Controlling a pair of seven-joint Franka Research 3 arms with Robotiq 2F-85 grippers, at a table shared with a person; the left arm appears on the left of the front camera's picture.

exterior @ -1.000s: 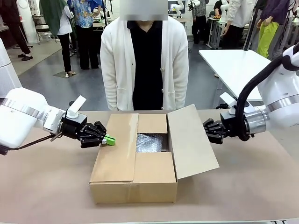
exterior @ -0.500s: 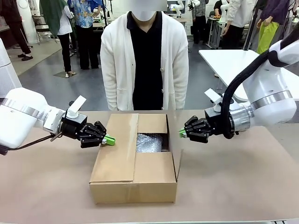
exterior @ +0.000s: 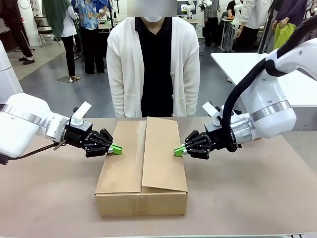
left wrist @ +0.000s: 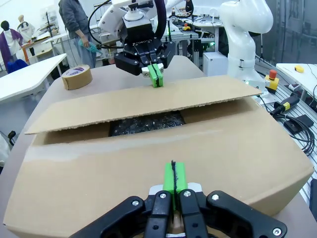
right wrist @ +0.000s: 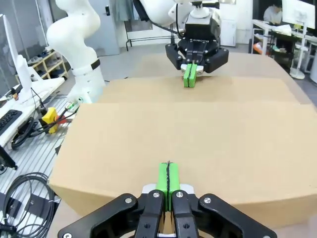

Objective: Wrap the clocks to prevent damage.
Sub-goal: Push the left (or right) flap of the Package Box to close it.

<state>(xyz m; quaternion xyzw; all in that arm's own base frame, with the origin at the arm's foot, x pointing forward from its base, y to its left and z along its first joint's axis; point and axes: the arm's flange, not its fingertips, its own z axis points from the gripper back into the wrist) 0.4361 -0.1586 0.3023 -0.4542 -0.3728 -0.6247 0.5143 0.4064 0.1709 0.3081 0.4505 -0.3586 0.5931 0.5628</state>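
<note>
Both claws are shut tight, green pads pressed together and gripping nothing: the left gripper point(exterior: 117, 148) rests its tip at the outer edge of the left flap point(exterior: 124, 156) of the cardboard box point(exterior: 142, 168), and the right gripper point(exterior: 178, 150) bears on the outer edge of the right flap point(exterior: 161, 153). No clock can be seen, so they are presumably inside the box, which stands mid-table in front of the person point(exterior: 152, 64). The main risk is judged to be spring-back, because nothing but a narrow fingertip holds either flap and the right one would likely swing up if its gripper lifts or slips off the edge. A harder push could crease the cardboard, bear down on whatever lies beneath, or slide the unsecured box across the table point(exterior: 247, 198) toward the other arm. From the front the two flaps read as a closed, overlapping lid. The left wrist view tells otherwise — the right flap hangs above the left with a gap under it, and in that gap lies dark crinkled packing point(left wrist: 146, 124), probably bubble wrap, though it is too shadowed to be sure. That view also catches a roll of tape point(left wrist: 77, 77) on the table beyond the box. The right wrist view gives a plain cardboard top with the left gripper at its far edge.
</note>
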